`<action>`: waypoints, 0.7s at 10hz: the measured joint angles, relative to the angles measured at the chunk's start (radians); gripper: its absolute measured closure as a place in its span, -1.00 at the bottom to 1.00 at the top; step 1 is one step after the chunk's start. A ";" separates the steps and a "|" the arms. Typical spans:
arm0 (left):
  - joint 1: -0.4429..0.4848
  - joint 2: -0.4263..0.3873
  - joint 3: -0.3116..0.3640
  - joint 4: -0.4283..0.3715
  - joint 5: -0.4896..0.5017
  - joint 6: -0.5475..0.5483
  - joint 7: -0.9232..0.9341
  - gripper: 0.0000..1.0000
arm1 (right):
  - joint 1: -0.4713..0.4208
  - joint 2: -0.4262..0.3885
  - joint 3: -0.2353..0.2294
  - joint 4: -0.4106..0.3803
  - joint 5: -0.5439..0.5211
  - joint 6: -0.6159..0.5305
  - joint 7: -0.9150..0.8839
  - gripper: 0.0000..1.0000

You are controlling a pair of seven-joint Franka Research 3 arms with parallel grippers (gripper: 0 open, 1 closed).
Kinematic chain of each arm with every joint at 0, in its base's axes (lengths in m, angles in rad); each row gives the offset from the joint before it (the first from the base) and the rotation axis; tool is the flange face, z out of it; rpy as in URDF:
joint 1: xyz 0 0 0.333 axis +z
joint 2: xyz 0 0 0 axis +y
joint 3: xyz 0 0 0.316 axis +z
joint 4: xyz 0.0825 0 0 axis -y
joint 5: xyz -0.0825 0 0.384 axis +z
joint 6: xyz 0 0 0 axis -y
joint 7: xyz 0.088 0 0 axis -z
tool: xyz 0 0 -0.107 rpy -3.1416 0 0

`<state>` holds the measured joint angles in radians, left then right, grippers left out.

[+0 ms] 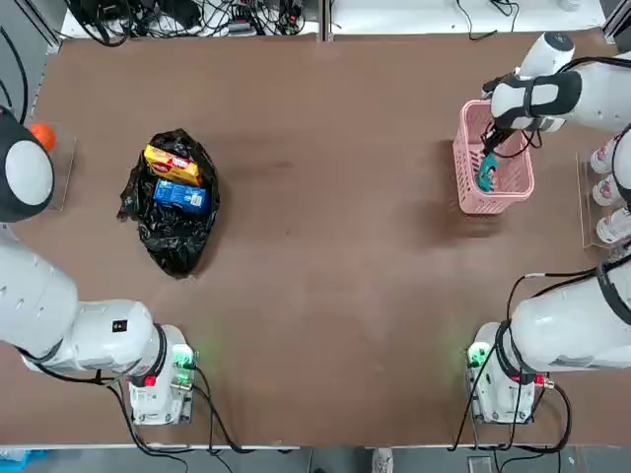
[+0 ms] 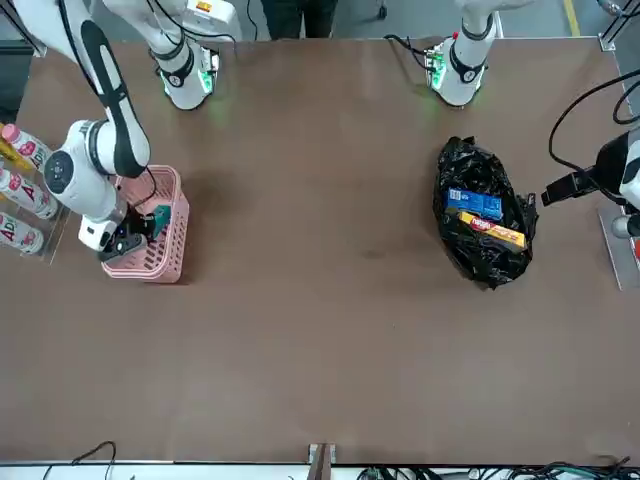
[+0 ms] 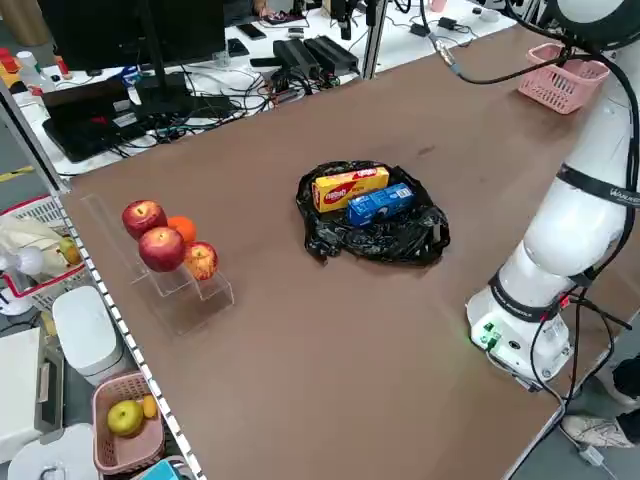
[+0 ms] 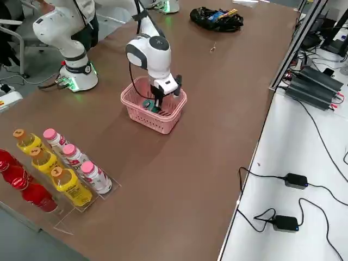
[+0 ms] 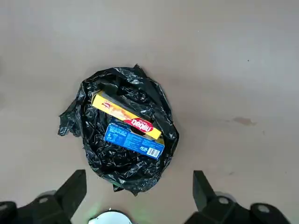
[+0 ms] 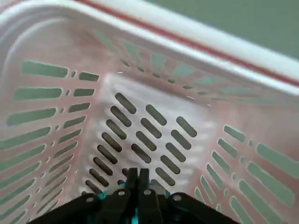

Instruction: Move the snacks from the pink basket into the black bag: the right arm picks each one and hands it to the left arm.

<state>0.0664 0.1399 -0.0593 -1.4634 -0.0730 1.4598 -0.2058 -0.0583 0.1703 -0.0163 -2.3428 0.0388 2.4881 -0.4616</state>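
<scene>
While the brown counter [image 1: 325, 246] lies mostly bare between the two arms, its edges carry bystanders: a clear stand with red and orange fruits [image 3: 165, 245] sits at the robot's left edge, and rows of bottles [image 4: 60, 168] with pink, orange and red caps stand at its right edge, just beside the pink basket [image 1: 518, 189]. Cables and power bricks lie on the white bench past the far side, well apart from the work. Nothing stands between the basket and the black bag [image 1: 175, 236], which lies crumpled and open on the left half of the counter. On the bag rest the yellow snack [image 1: 172, 164] and the blue snack [image 1: 180, 194], side by side and touching. The left claw [image 5: 135, 198] hangs above the bag with its fingers spread wide and nothing between them. The right arm [image 1: 572, 94] reaches over the basket, and the right claw [image 1: 487, 166] dips inside it, fingers pinched together on the small teal snack [image 2: 160, 218], which sits within the basket walls, near the side facing the counter's middle. The wrist view shows the basket's lattice floor otherwise bare.
</scene>
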 joint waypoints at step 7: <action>0.000 0.000 0.000 0.010 0.000 0.000 0.000 -1.00 | 0.004 -0.013 0.008 0.184 0.000 -0.270 0.003 0.96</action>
<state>0.0664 0.1399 -0.0593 -1.4530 -0.0730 1.4598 -0.2054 -0.0545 0.1573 -0.0085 -2.1590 0.0388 2.2184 -0.4584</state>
